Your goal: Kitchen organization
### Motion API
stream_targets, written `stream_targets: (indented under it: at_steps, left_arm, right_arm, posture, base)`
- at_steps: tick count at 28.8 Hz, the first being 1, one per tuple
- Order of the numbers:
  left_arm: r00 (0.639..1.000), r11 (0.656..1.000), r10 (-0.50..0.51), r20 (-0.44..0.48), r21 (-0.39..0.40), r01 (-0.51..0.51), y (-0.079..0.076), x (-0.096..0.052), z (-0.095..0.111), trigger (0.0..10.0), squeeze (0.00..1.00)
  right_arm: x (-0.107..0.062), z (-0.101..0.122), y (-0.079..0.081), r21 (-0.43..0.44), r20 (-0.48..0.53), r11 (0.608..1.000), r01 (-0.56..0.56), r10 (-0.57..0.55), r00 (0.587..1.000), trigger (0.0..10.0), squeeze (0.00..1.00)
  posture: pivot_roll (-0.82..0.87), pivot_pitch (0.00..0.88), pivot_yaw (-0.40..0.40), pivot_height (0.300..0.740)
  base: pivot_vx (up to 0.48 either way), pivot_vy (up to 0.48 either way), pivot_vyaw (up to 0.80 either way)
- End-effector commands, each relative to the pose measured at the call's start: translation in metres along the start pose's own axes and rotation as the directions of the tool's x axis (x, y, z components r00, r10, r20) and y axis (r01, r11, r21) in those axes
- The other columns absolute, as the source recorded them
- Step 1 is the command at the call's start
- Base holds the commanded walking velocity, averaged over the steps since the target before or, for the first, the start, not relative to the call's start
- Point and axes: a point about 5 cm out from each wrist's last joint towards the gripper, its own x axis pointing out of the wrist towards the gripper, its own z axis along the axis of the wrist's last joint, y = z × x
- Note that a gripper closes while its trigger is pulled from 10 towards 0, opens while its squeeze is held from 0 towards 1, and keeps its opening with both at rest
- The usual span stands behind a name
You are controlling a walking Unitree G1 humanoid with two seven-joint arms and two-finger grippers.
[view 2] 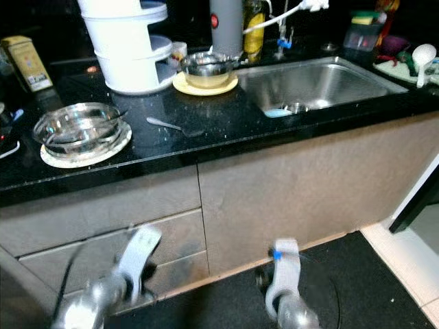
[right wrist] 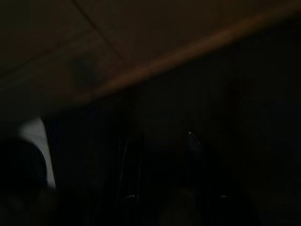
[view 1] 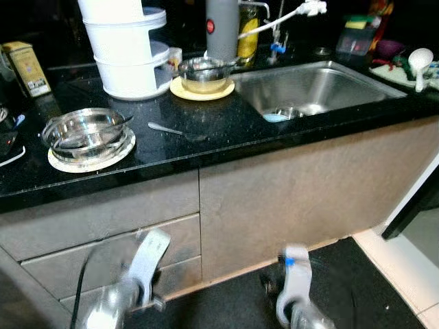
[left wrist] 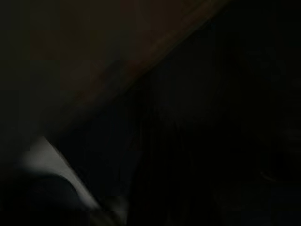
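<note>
A steel bowl (view 1: 84,130) sits on a pale plate (view 1: 62,163) at the left of the black counter (view 1: 226,137), with a utensil handle sticking out of it. A spoon (view 1: 171,130) lies loose on the counter to its right. Farther back, a second steel bowl (view 1: 203,68) rests on a yellow plate (view 1: 184,91) beside the steel sink (view 1: 322,86). My left arm (view 1: 140,271) and right arm (view 1: 296,281) are moving and blurred below the counter, in front of the cabinet. Both wrist views are very dark.
A white stacked container (view 1: 127,48) stands at the back left, a yellow box (view 1: 27,68) farther left. A grey bottle (view 1: 221,27), a tap (view 1: 281,20), a white ladle (view 1: 420,65) and small containers (view 1: 357,38) surround the sink. Drawers (view 1: 103,240) face me; dark floor lies below.
</note>
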Motion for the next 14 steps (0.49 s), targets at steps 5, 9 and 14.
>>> stream_targets:
  at_steps: [5,9,14]
  left_arm:
    - [0.996,0.991,0.086,-0.013,-0.105,-0.087,0.003,-0.002,-0.017,10.0,0.00]
    - [0.977,0.974,0.198,0.073,-0.124,-0.188,0.006,-0.004,-0.014,10.0,0.00]
    - [0.981,0.986,0.168,0.101,-0.036,-0.165,-0.002,-0.004,-0.020,10.0,0.00]
  right_arm:
    - [-0.002,-0.017,0.001,-0.018,-0.033,1.000,-0.002,0.002,0.999,10.0,0.00]
    - [-0.006,-0.031,-0.002,-0.013,-0.029,1.000,0.010,-0.011,1.000,10.0,0.00]
    - [-0.011,-0.041,-0.003,-0.015,-0.012,1.000,0.009,-0.009,1.000,10.0,0.00]
  posture:
    - [-0.05,0.214,0.004,0.740]
    - [-0.04,0.269,0.017,0.740]
    - [-0.03,0.304,0.026,0.740]
  base:
    - [0.000,0.000,0.00]
    - [0.000,0.000,0.00]
    - [0.000,0.000,0.00]
